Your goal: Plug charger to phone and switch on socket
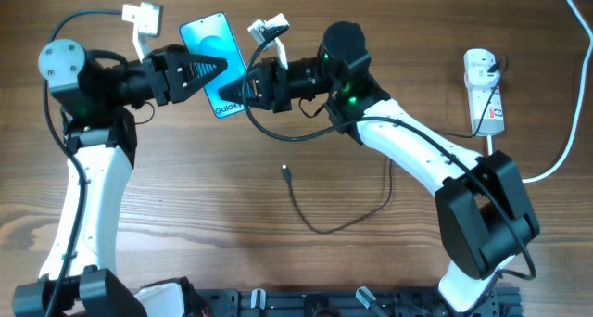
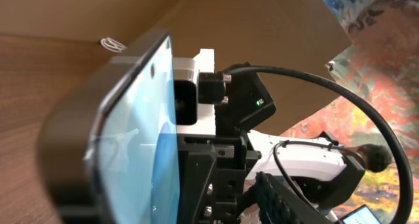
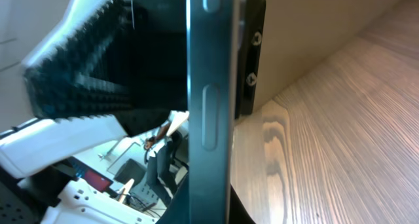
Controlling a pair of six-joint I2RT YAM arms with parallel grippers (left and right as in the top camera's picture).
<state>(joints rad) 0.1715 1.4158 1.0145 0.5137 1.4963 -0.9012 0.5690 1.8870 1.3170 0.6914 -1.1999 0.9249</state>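
The phone [image 1: 213,41] has a cyan-blue screen and is held up above the table at the back left. My left gripper [image 1: 206,72] is closing on its left side. My right gripper [image 1: 244,87] grips its lower right end. In the left wrist view the phone's screen [image 2: 141,145] fills the left, with the right gripper [image 2: 213,175] behind it. In the right wrist view the phone [image 3: 209,86] shows edge on, with the left gripper's ribbed finger [image 3: 75,70] beside it. The charger's thin black cable [image 1: 326,229] lies loose on the table, its tip [image 1: 285,171] free. The white socket [image 1: 483,93] lies at the far right.
A thick white cable [image 1: 567,122] loops along the right edge of the table beside the socket. A white plug [image 1: 499,69] sits at the socket's top. A black rail [image 1: 306,303] runs along the table's front edge.
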